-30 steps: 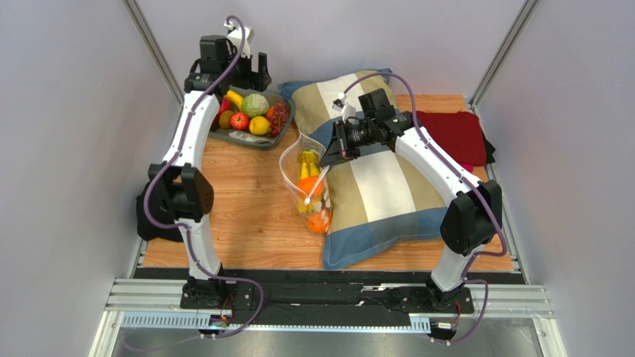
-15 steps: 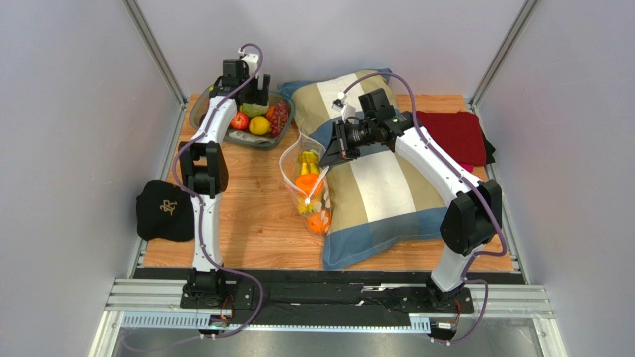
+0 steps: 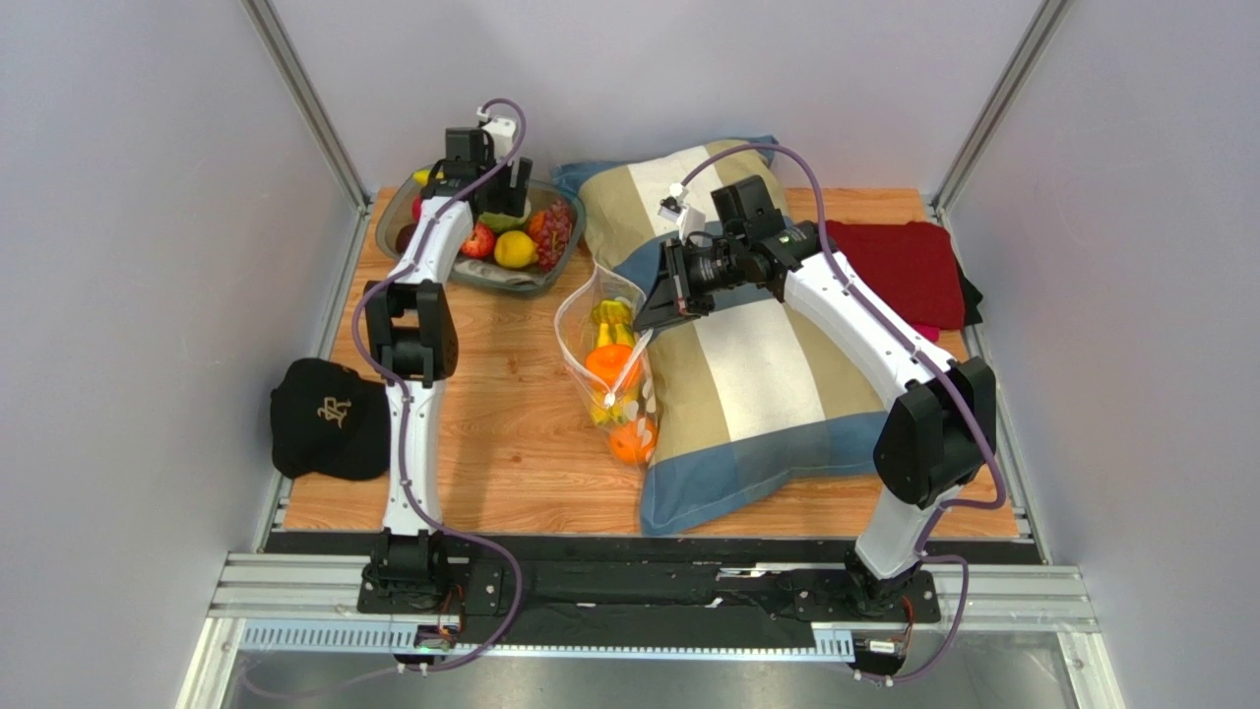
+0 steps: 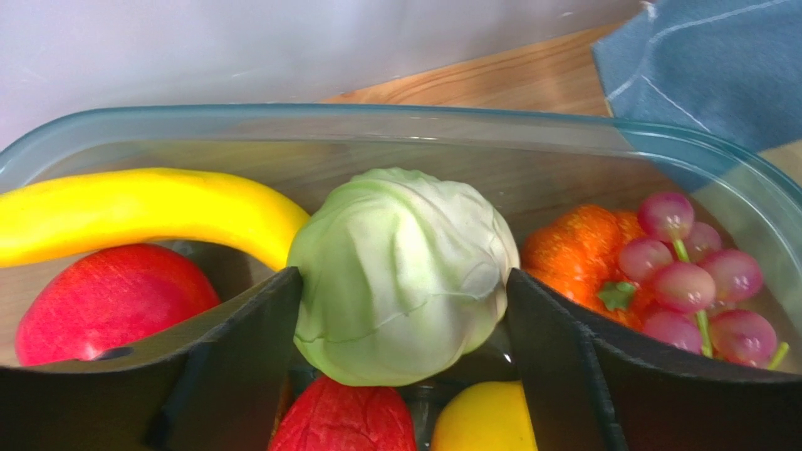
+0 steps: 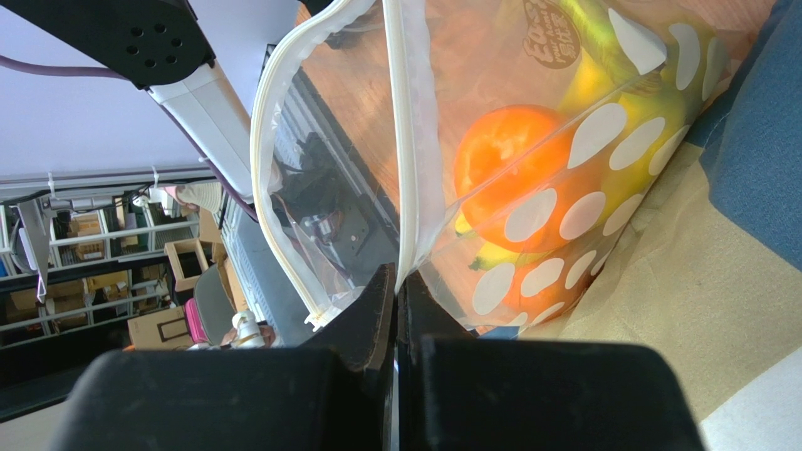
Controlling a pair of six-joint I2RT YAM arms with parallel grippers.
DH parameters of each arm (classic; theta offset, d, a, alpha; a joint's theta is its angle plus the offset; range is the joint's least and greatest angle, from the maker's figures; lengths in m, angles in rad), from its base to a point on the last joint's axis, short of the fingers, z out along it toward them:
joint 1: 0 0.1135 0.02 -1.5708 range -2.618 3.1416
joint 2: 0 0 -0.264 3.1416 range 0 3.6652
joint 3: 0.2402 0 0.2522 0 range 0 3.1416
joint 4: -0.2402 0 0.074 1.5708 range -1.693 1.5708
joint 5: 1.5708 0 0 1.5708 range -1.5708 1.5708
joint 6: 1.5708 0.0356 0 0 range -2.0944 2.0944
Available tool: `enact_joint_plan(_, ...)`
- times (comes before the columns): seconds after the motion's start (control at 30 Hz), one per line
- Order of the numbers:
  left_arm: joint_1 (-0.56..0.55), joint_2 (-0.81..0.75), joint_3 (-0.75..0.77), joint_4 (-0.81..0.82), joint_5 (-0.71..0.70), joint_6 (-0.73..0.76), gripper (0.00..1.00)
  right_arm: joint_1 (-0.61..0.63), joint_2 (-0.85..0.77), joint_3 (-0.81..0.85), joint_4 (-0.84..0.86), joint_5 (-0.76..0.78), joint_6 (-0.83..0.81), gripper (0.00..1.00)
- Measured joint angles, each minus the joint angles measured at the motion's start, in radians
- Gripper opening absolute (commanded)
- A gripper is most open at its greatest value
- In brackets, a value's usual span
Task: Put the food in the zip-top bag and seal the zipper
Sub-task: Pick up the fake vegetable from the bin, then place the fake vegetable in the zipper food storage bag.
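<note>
Left end effector (image 4: 405, 278): now lowered into bowl (image 4: 565, 128), fingers spread, narrowing around cabbage (image 4: 395, 249); pickup looking imminent. Right end effector (image 5: 395, 282): pressed together, pinching bag (image 5: 602, 132) rim, holding mouth open against pillow (image 3: 740, 370). Zipper (image 5: 407, 141) unsealed.

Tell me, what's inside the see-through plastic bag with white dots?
Inside the clear dotted zip-top bag: a round orange, a second orange deeper in, and yellow toy bananas. The front fruit covers whatever lies behind, so more cannot be told.
</note>
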Motion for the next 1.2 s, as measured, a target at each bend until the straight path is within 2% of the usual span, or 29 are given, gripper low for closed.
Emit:
enact_joint_plan(0.07, 0.004, 0.011, 0.019, -0.008, 0.002, 0.003, 0.55, 0.0, 0.0, 0.0, 0.0, 0.0, 0.0, 0.0)
enact_joint_plan(0.1, 0.006, 0.012, 0.023, -0.014, 0.006, 0.008, 0.46, 0.0, 0.0, 0.0, 0.0, 0.0, 0.0, 0.0)
enact_joint_plan(0.27, 0.008, 0.011, 0.024, -0.028, 0.024, 0.023, 0.27, -0.001, 0.01, 0.0, 0.002, 0.0, 0.0, 0.0)
enact_joint_plan(0.3, 0.008, 0.007, 0.023, -0.032, 0.028, 0.027, 0.19, -0.001, 0.011, 0.0, 0.002, 0.0, 0.0, 0.0)
enact_joint_plan(0.37, 0.008, -0.009, 0.014, -0.045, 0.045, 0.034, 0.11, -0.002, 0.013, 0.0, 0.005, 0.0, 0.0, 0.0)
enact_joint_plan(0.4, 0.008, -0.024, 0.006, -0.051, 0.05, 0.037, 0.01, -0.002, 0.013, 0.0, 0.006, 0.0, 0.0, 0.0)
enact_joint_plan(0.67, 0.008, -0.242, -0.026, -0.089, 0.115, 0.035, 0.0, -0.002, 0.024, 0.004, 0.011, -0.006, 0.0, 0.0)
enact_joint_plan(0.8, 0.008, -0.452, -0.108, -0.109, 0.238, -0.016, 0.0, -0.002, 0.037, 0.017, 0.013, -0.008, 0.0, 0.0)
enact_joint_plan(0.97, -0.019, -0.813, -0.373, -0.109, 0.467, -0.106, 0.0, -0.002, 0.043, 0.023, 0.011, -0.014, 0.0, 0.0)
enact_joint_plan(1.13, -0.172, -1.135, -0.679, -0.105, 0.636, -0.154, 0.0, -0.002, 0.046, 0.033, 0.006, -0.023, 0.0, 0.0)
enact_joint_plan(1.2, -0.225, -1.201, -0.766, -0.114, 0.676, -0.165, 0.0, -0.002, 0.046, 0.036, 0.005, -0.027, 0.0, 0.0)
